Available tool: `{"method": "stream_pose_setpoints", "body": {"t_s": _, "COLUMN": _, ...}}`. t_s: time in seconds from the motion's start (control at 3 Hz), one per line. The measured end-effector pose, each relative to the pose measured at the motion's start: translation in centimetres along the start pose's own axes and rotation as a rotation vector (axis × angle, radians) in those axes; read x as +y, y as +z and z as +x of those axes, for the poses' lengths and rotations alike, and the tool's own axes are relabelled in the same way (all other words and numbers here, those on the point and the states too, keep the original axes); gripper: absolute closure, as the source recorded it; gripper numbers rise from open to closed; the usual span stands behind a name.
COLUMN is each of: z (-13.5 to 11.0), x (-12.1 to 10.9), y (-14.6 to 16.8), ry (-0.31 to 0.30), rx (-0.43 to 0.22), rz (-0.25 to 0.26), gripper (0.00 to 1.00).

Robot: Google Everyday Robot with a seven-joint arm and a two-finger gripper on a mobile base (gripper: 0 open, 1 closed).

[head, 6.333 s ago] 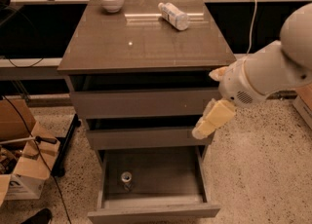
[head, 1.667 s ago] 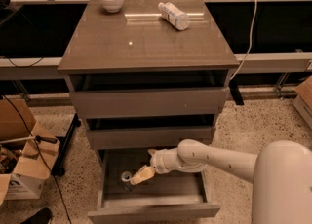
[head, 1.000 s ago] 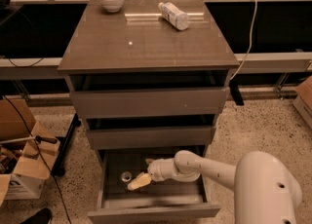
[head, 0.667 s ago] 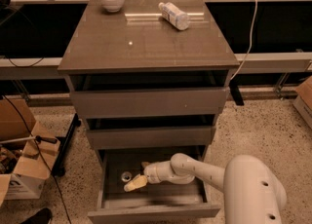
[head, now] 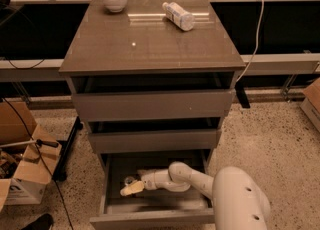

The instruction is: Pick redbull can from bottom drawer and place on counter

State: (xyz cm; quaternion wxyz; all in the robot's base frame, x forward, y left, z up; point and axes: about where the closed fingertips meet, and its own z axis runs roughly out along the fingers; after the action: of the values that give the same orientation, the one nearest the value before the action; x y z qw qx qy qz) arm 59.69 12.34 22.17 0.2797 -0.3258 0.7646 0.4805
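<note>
The bottom drawer (head: pixel 150 217) is pulled open at the foot of the cabinet. The redbull can (head: pixel 129 180) stands upright at the left of its grey inside, about midway front to back, only its shiny round top showing. My white arm reaches down into the drawer from the right. My gripper (head: pixel 132 188) is low inside the drawer, its cream fingertips right beside and slightly in front of the can. The counter (head: pixel 150 41) is the glossy grey-brown top of the cabinet.
A white bowl (head: pixel 114 0) sits at the counter's back left and a clear plastic bottle (head: pixel 179 15) lies at its back right. The two upper drawers (head: pixel 152 105) are slightly open. Cardboard boxes (head: pixel 27 166) stand on the floor at left. A cable hangs at right.
The arm has come down from beside the upper drawers into the bottom drawer, and the gripper has moved left and lower toward the can over the last second.
</note>
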Motion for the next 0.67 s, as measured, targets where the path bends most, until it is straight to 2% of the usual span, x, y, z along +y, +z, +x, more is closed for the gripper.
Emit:
{"method": "stream_pose_setpoints", "body": {"t_s": 0.33, "z": 0.1, "x": -0.3, "y": 2.2, "ry": 0.035, "rx": -0.035, "rz": -0.036, "gripper": 0.18}}
{"method": "stream_pose_setpoints", "body": {"t_s": 0.67, "z": -0.2, "x": 0.4, "y": 3.5, "ry": 0.045, "rx": -0.069, "rz": -0.071, "gripper": 0.41}}
